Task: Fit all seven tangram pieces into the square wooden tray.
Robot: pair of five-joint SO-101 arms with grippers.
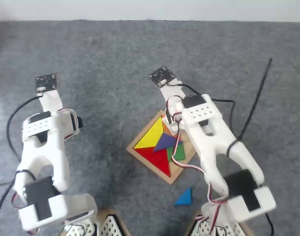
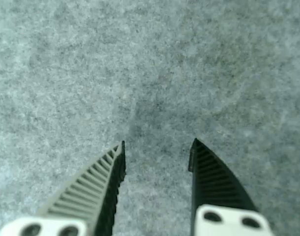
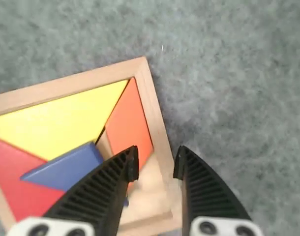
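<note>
The square wooden tray (image 1: pixel 132 147) lies on the grey mat, turned like a diamond. Inside it sit a yellow triangle (image 1: pixel 151 136), a red triangle (image 1: pixel 157 157), a purple-blue piece (image 1: pixel 165 142), a green piece (image 1: pixel 180 153) and an orange piece (image 3: pixel 130 123). A small blue triangle (image 1: pixel 184 197) lies loose on the mat in front of the tray. My right gripper (image 3: pixel 156 161) hovers open over the tray's far corner, its jaws straddling the rim (image 3: pixel 156 115) beside the orange piece, with nothing held. My left gripper (image 2: pixel 157 147) hangs open above bare mat.
Bare wood (image 3: pixel 150 194) shows in the tray under the right gripper. The right arm (image 1: pixel 214 142) covers the tray's right side. A black cable (image 1: pixel 255 101) runs across the mat at the right. The left arm (image 1: pixel 44 142) stands well left of the tray.
</note>
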